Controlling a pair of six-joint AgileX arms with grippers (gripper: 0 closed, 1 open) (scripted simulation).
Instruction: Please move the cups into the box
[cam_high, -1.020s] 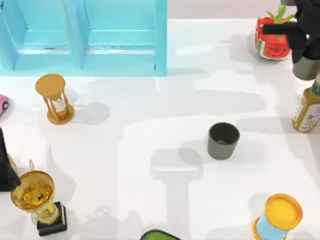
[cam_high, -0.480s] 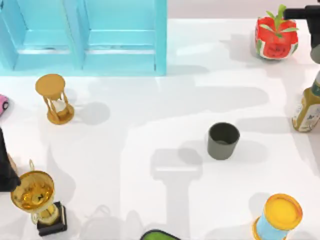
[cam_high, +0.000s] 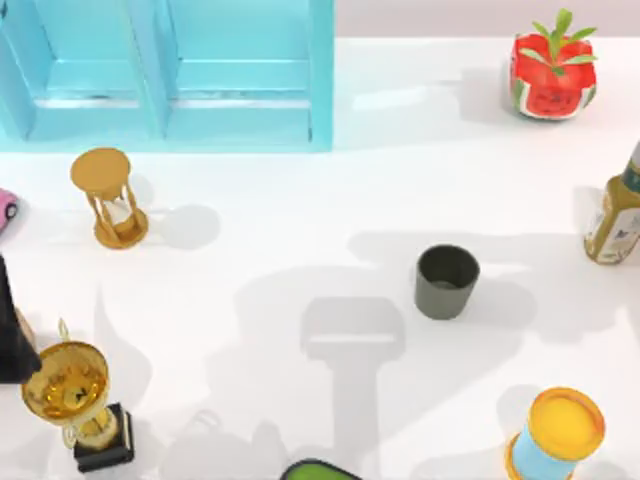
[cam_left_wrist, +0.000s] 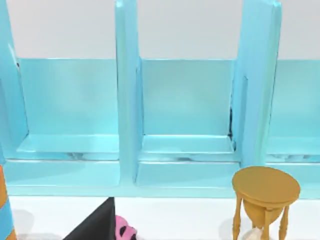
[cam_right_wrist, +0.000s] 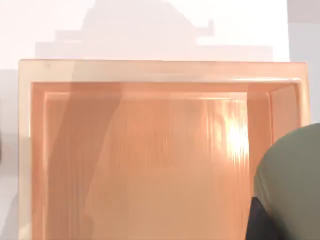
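While the right wrist view looks into an orange box (cam_right_wrist: 150, 150) with a grey cup (cam_right_wrist: 292, 175) at its edge, apparently carried, I cannot tell either tool's state, so a release over the wall could tip it out. The top view instead shows the other cup (cam_high: 446, 281) on the worktop (cam_high: 300, 220), 3 o'clock of centre; left arm (cam_high: 12, 340) parked at 9 o'clock.
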